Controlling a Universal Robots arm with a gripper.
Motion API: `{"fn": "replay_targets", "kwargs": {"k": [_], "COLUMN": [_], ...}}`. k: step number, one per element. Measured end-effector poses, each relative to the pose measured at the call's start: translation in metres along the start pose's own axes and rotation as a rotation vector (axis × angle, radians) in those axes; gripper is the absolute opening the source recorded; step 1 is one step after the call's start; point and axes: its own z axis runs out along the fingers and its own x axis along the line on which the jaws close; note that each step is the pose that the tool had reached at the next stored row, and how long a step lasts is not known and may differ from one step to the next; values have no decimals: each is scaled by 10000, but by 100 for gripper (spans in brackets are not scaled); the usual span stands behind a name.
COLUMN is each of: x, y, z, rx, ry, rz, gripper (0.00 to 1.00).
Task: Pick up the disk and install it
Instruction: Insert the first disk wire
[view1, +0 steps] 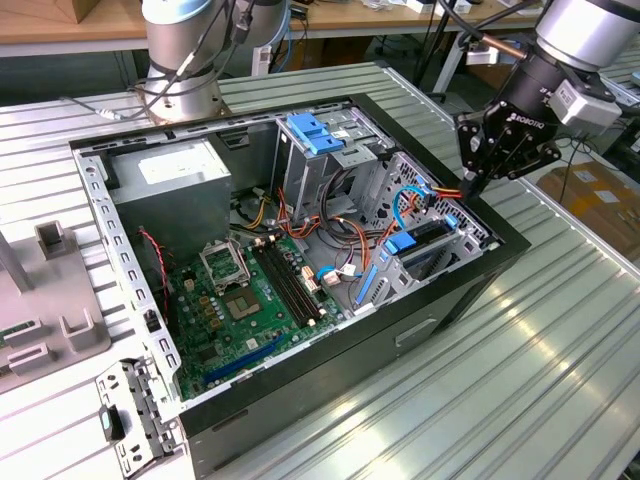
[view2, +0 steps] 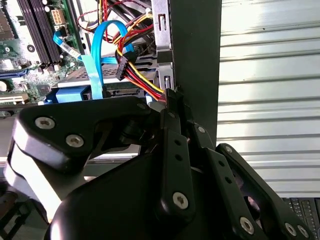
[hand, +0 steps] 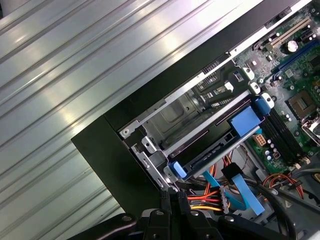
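- Exterior view: your gripper (view1: 478, 185) hangs at the exterior view's right edge of the open PC case (view1: 480, 290), its fingertips down by the drive cage. The disk (view1: 430, 235) sits in that cage in its blue carrier, well apart from the grey power-supply box (view1: 170, 180) on the far left and from the spare light-blue bracket (view1: 315, 133) at the far side.
- Second wrist view: the gripper (view2: 172, 97) has its fingers pressed together with wires pinched between them. The tips hold the red and yellow power wires (view2: 135, 75). The blue data cable (view2: 95, 55) loops down to the back of the disk (view2: 70, 92), and the power plug hangs loose.
- First wrist view: the disk (hand: 215, 150) lies level in its slot, with the closed gripper (hand: 172, 197) at the case wall next to the wire bundle (hand: 215, 192). The ribbed table (hand: 75, 75) runs off behind.
- My read: the pick-up is done and you're at the tail end of the install, around the cabling or final seating. I can't tell whether the carrier is fully latched.
- Whatever you do from here needs a slow, straight move. Those wires are held in the fingertips and would snag easily.
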Motion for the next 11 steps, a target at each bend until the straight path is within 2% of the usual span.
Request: {"fn": "replay_targets", "kwargs": {"k": [11], "x": [-70], "y": [53], "z": [7], "rx": [1], "ry": [-1], "rz": [-1], "gripper": [17]}}
